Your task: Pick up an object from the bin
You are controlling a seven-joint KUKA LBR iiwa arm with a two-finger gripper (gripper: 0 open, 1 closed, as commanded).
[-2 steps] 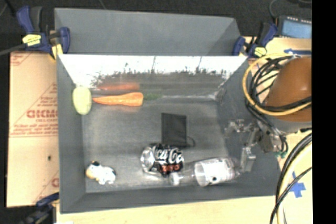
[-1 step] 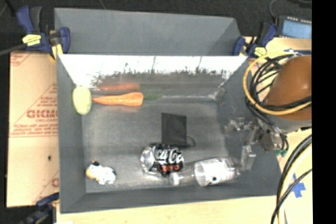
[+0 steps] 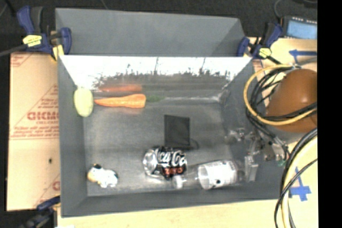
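My gripper (image 3: pixel 250 160) hangs low at the bin's right wall, near the front right corner. Just to its left a clear plastic bottle (image 3: pixel 216 174) lies on its side on the bin floor, close to the gripper but apart from it as far as I can tell. Left of the bottle lies a crushed black Coca-Cola can (image 3: pixel 164 162). A flat black square pad (image 3: pixel 177 130) rests behind the can, near the middle of the bin.
An orange carrot (image 3: pixel 120 101) lies along the back left, with a pale yellow-green rounded thing (image 3: pixel 83 101) at its left end against the left wall. A small white and yellow toy (image 3: pixel 102 176) sits in the front left corner.
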